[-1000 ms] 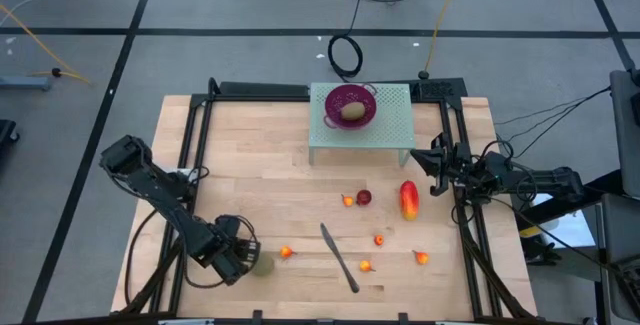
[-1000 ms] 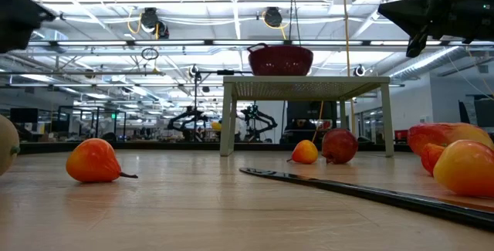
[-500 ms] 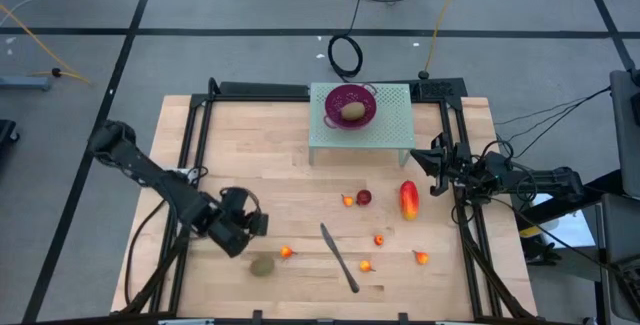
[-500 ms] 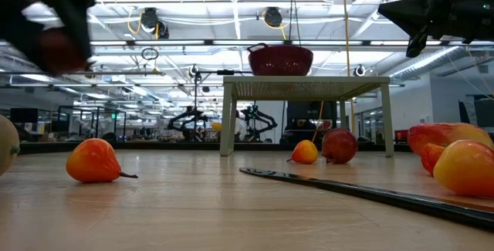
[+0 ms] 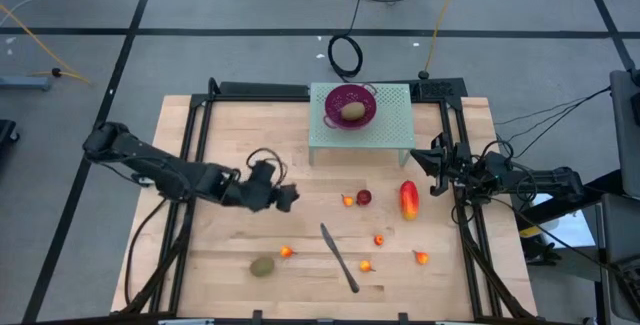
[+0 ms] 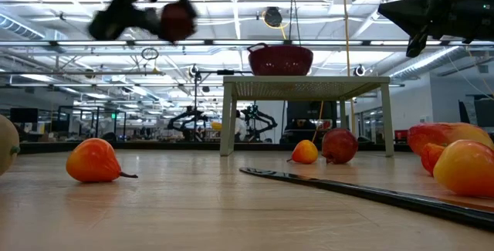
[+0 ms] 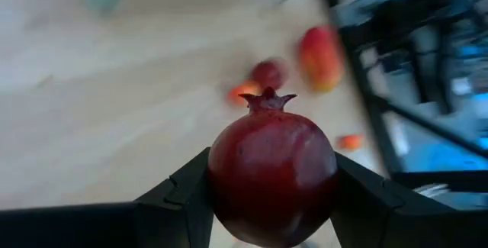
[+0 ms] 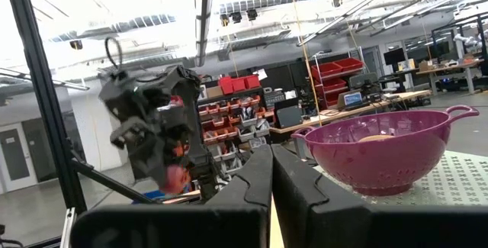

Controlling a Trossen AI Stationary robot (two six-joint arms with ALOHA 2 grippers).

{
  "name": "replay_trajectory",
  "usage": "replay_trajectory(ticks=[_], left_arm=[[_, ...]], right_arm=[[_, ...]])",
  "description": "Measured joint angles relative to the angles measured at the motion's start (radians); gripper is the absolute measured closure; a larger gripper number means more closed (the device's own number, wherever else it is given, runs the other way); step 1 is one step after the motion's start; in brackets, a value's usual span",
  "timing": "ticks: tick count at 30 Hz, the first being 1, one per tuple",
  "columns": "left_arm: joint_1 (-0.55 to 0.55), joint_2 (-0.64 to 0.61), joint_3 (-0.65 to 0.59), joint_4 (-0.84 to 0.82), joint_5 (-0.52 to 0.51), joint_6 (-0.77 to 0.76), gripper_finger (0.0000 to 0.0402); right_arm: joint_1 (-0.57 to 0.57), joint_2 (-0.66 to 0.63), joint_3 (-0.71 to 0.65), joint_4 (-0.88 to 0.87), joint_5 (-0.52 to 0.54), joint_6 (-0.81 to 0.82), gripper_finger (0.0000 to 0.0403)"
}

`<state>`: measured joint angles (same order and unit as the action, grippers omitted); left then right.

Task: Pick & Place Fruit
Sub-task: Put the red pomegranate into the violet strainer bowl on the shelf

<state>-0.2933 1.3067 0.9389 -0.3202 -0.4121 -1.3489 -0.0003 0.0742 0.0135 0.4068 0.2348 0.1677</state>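
Observation:
My left gripper point(image 5: 287, 197) hangs above the table's middle left, shut on a dark red round fruit point(image 7: 273, 173) with a small crown. A kiwi point(image 5: 262, 265) lies on the table near the front left. A potato point(image 5: 352, 111) rests in the purple bowl point(image 5: 334, 99) on the white perforated stand point(image 5: 385, 130). A mango point(image 5: 408, 200), a second dark red fruit point(image 5: 364, 197) and several tiny orange-red fruits, such as one point(image 5: 286, 252), lie on the wood. My right gripper point(image 5: 434, 165) waits shut at the table's right edge. My left gripper pinches the dark red fruit by its two opposite sides point(image 7: 217, 183), one finger point(image 7: 179, 198) on each. The fingers come from the table's left, slanting down. The fruit is lifted clear of the table point(image 6: 176, 21), its crown point(image 7: 267, 99) pointing away from the wrist.
A long dark-handled knife point(image 5: 340, 257) lies slantwise at the front middle among the small fruits. The black frame rails point(image 5: 200, 135) run along the table's left, right and far sides. Bare wood lies between the left gripper and the stand.
My left gripper has risen from beside the front-left kiwi and swung toward the table's middle and far side, carrying the dark red fruit. It has tipped from pointing steeply down to a shallower slant. The kiwi stays where it was.

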Motion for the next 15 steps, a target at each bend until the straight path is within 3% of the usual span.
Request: replay_trajectory(ticks=[7,15], left_arm=[[0.094,0.001,0.000,0.257,0.014,0.197,0.0218],[0.174,0.002,0.000,0.372,0.019,0.285,0.0215]], right_arm=[[0.000,0.000,0.000,0.000,0.000,0.000,0.0403],[0.000,0.000,0.000,0.000,0.000,0.000,0.0403]])
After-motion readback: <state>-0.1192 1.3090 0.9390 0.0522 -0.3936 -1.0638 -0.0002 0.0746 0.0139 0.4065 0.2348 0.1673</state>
